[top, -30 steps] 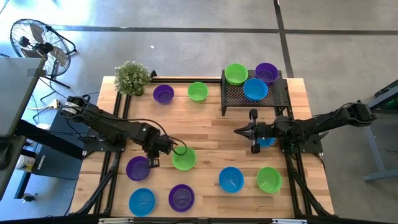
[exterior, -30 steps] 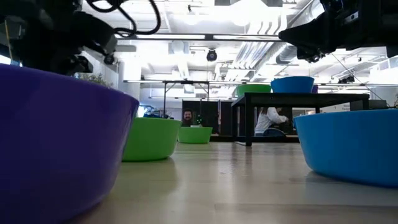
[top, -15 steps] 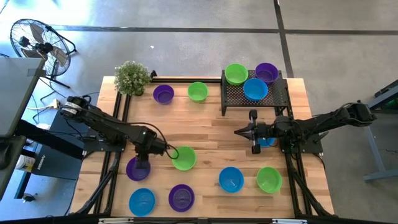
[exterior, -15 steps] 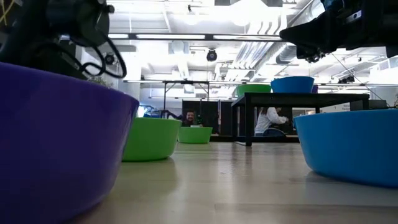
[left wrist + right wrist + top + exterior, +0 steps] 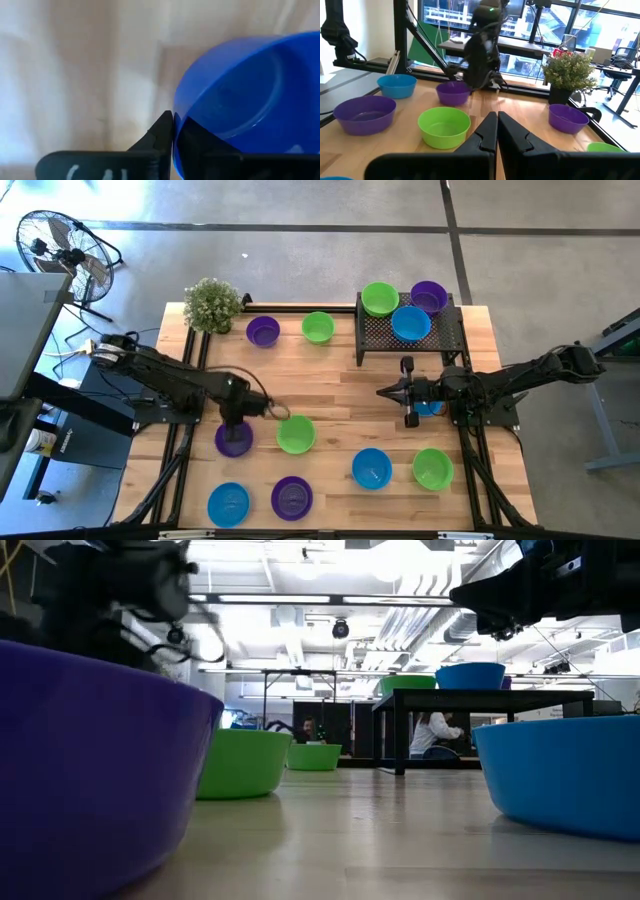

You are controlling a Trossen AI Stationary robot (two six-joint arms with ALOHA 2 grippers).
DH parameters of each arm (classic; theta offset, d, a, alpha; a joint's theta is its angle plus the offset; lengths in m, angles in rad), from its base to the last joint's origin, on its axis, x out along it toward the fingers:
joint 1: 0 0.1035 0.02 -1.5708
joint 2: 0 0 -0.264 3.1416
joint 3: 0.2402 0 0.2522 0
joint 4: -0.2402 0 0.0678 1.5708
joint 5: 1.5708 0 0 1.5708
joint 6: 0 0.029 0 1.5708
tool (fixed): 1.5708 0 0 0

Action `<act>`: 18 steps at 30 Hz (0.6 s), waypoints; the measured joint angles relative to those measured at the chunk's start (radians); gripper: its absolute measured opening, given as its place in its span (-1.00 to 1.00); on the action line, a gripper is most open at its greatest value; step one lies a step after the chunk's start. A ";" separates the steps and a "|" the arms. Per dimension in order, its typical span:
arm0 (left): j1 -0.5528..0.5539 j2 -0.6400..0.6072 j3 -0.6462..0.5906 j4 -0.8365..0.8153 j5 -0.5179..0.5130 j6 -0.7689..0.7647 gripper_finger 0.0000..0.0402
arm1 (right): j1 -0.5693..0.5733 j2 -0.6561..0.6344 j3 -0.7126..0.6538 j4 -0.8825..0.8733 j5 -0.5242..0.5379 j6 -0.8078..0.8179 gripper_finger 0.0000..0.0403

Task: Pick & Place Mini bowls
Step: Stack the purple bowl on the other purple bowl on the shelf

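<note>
Grasp step, by my reading: your left gripper sits at the far rim of the purple bowl on the left side of the table, with a green bowl just beside it. In the left wrist view the two fingers are closed on that bowl's wall, one pad outside and one inside, rim pinched between them. Bowl is already moving with the gripper. Your right gripper waits over mid-table in front of the black mesh rack, fingers pressed together and holding nothing. Rack already carries three bowls: green, purple and blue. I judge it the likely destination, with roughly a quarter of the bowls moved. Next move calls for a straight lift so the thin rim doesn't slip from the pinch, then a carry clear of the green neighbour and of your right arm. Writing: pale hand-drawn marks on the left gripper's body in its wrist view, cut off and not legible. No brand or label shows on any bowl.
</note>
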 joint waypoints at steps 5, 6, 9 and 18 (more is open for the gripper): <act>0.207 -0.057 0.000 0.140 -0.004 0.034 -0.98 | 0.000 0.000 0.000 0.000 0.001 0.000 -1.00; 0.251 -0.061 0.001 0.175 -0.006 0.034 -0.97 | 0.000 0.000 0.000 0.000 0.001 0.000 -1.00; 0.363 -0.059 0.019 0.268 -0.008 0.034 -0.98 | 0.000 0.000 0.000 0.000 0.008 0.000 -1.00; 0.503 0.125 0.169 0.555 0.055 0.072 -0.99 | 0.000 0.000 0.000 0.000 0.009 0.000 -1.00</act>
